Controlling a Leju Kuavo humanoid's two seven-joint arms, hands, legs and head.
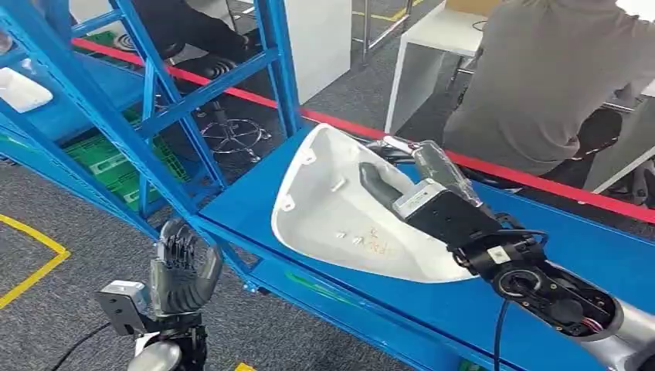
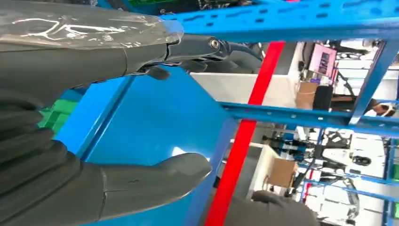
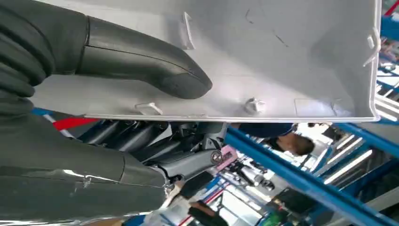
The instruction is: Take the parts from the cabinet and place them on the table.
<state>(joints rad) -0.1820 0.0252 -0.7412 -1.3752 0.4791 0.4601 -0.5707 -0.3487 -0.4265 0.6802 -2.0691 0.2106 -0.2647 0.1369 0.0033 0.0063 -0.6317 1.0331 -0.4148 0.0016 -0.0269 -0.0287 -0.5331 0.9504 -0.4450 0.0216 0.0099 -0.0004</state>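
Partly hidden — right hand [image 1: 402, 185] fingers [image 3: 141, 66] behind white part [image 1: 332, 209].

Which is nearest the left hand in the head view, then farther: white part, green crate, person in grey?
From the left hand:
1. Green crate, low in the rack, up and left of the hand.
2. White part, above the blue shelf to the right, held by the right hand.
3. Person in grey, beyond the red tape, far right.
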